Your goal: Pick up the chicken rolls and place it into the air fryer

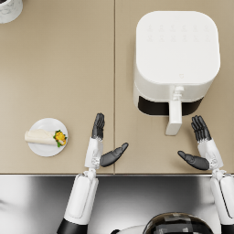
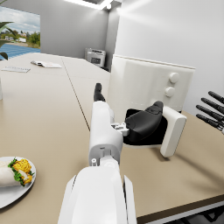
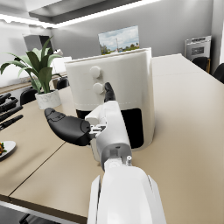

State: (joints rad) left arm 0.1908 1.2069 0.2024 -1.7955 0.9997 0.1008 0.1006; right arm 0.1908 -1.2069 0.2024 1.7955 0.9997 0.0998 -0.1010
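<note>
The left hand (image 1: pixel 101 141) hangs released over the desk (image 1: pixel 64 68) near its front edge, fingers straight and thumb spread, grasping nothing; the right hand (image 1: pixel 201 145) is likewise released, fingers apart, just right of the air fryer's handle. Between them, further back toward the right side of the desk, stands the white air fryer (image 1: pixel 176 57), its drawer shut and its handle (image 1: pixel 174 116) pointing at the front edge. The chicken roll (image 1: pixel 42 136) lies on a small white plate (image 1: pixel 48 148) near the front left edge, well apart from the left hand. The desk is tan with a seam down its middle. A potted plant (image 3: pixel 37 72) stands behind, and grey walls with ceiling lights enclose the room.
</note>
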